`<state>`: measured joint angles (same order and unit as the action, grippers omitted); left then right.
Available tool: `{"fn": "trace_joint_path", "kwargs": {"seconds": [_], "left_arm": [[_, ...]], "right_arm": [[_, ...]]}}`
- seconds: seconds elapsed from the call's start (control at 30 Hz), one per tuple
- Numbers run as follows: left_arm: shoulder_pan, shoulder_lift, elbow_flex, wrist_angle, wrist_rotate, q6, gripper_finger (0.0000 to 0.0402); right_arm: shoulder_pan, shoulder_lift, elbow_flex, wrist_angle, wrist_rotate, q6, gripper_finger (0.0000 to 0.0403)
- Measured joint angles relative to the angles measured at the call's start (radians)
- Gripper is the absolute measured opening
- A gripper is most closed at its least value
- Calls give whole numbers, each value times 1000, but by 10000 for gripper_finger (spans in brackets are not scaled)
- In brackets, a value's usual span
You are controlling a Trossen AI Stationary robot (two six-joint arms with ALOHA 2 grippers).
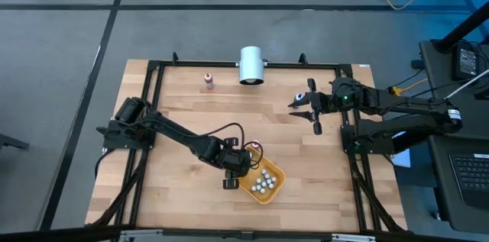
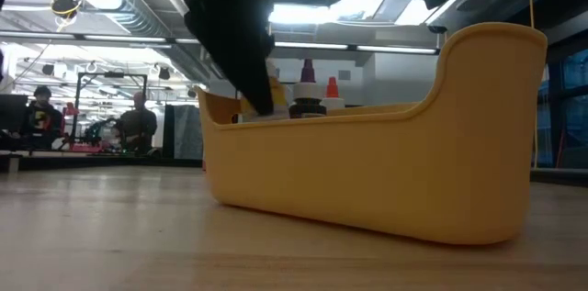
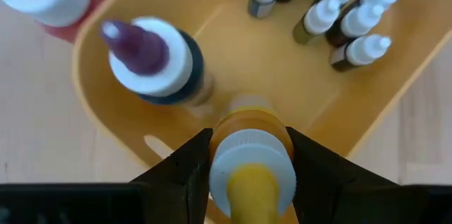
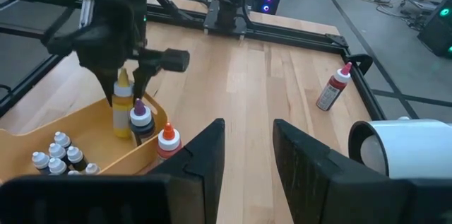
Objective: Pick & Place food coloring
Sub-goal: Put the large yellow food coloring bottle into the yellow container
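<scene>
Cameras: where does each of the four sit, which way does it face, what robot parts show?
High: overhead, straight down; both arms, orange tray.
Low: table height, level across the table; tray wall, dark arm coming from above.
Left wrist: down past the left gripper, shut on the yellow bottle over the tray.
Right wrist: past the empty right gripper toward the left arm; white cylinder.
Shared: wrist views both show the purple-capped bottle.

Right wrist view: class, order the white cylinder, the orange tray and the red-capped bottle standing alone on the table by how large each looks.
1. Orange tray, partly cut off by the frame edge.
2. White cylinder, close to the camera, so its rank against the tray is unsure.
3. Red-capped bottle, clearly smallest, though farther away.
</scene>
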<state>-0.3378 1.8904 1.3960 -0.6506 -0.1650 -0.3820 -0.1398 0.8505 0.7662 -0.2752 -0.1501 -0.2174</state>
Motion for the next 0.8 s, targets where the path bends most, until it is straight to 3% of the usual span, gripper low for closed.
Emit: {"fn": "trace_joint_path", "kwargs": {"seconds": [0.33,0.8], "left_arm": [[4,11,0,-10,-93,-5,150],[6,16,0,-32,-71,4,172]], "right_arm": [[0,0,0,0,0,0,123],[0,0,0,0,0,0,123]]}}
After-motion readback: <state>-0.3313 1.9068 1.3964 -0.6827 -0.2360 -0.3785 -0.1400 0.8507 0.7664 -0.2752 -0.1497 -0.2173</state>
